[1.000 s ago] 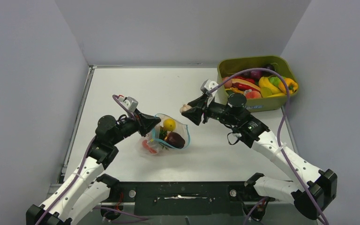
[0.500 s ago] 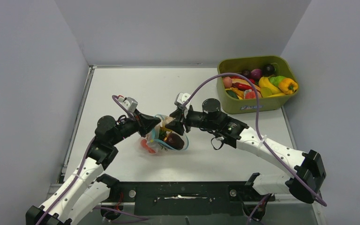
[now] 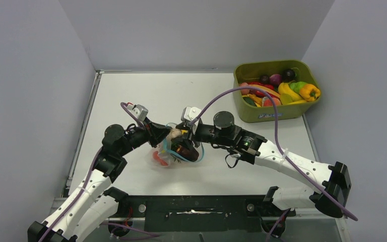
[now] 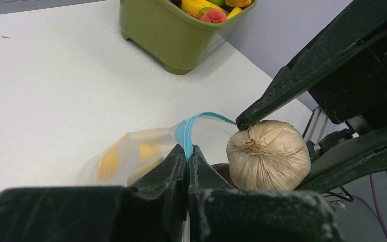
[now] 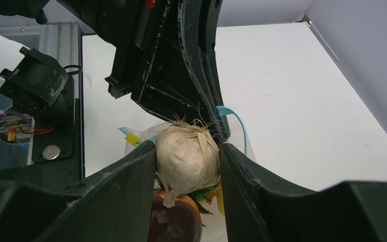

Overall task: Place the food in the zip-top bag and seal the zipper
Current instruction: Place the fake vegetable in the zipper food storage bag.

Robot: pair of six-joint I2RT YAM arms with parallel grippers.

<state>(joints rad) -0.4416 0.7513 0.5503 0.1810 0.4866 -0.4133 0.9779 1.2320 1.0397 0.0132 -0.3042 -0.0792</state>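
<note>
Cream and papery, the toy garlic bulb (image 5: 186, 161) now hangs right over the mouth of the clear, floppy zip-top bag (image 4: 131, 151). A second ago the right gripper (image 5: 187, 148) held it well to the right, nearer the olive-green plastic tub (image 3: 274, 110) at the far right. The right arm has swung left across the table, its jaws clamped on the bulb from both sides all the way. The left gripper (image 4: 187, 154) has not moved. Its jaws are pinched tight on the thin teal-blue zipper (image 4: 201, 117) strip, lifting the bag's left lip so the mouth gapes. Inside already lie a dark maroon piece (image 5: 174, 222), a yellow piece (image 4: 108, 161) and a red piece (image 3: 157, 156). By my reading the bulb is lined up for release into the bag. Sealing has not begun, and more toy food waits in the tub. The bag sits mid-table on a matte white tabletop (image 3: 131, 96), boxed in by plain pale grey walls (image 3: 196, 30) to the left, far side and right.
</note>
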